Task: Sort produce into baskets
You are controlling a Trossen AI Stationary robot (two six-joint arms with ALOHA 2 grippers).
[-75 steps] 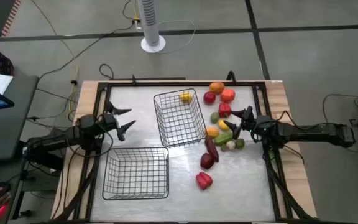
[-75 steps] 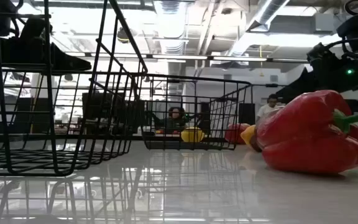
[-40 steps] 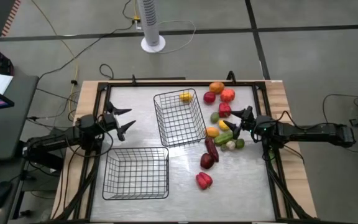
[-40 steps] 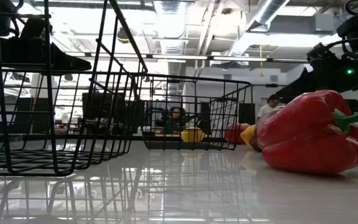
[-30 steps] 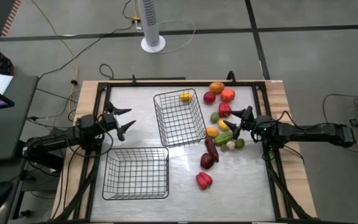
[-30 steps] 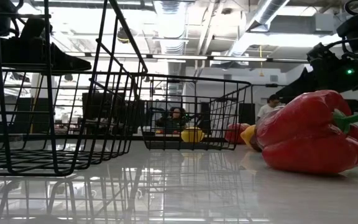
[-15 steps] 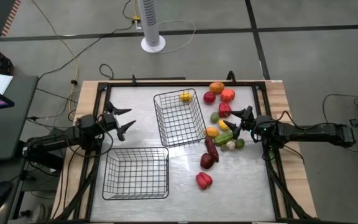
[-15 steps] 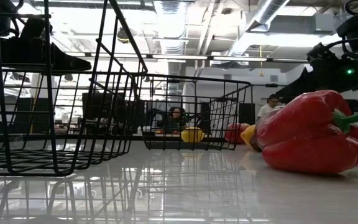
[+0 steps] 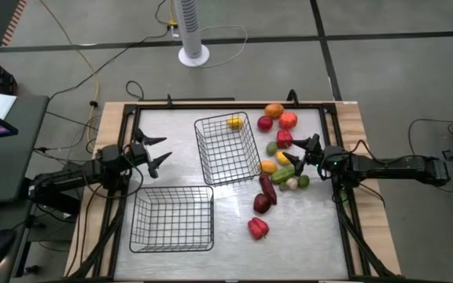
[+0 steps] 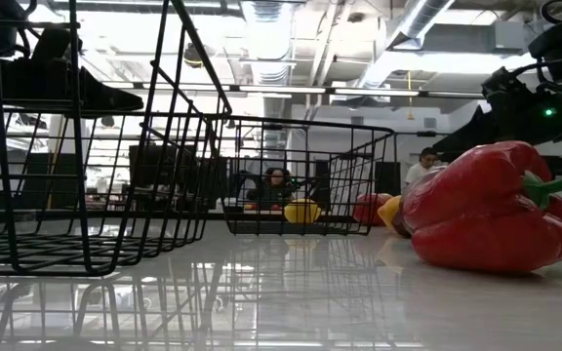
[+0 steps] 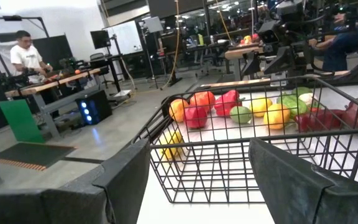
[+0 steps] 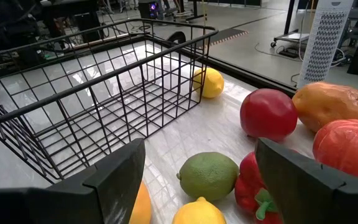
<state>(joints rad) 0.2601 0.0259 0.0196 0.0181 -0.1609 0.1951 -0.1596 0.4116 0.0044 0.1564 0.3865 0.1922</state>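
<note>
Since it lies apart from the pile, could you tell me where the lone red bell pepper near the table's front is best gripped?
Probably across the wide body of the red bell pepper, coming straight down. It lies on its side, its green stem sticking out sideways, with bare table around it. The right gripper, fingers open over the pile, is nearer; the left gripper waits beyond the baskets.
</note>
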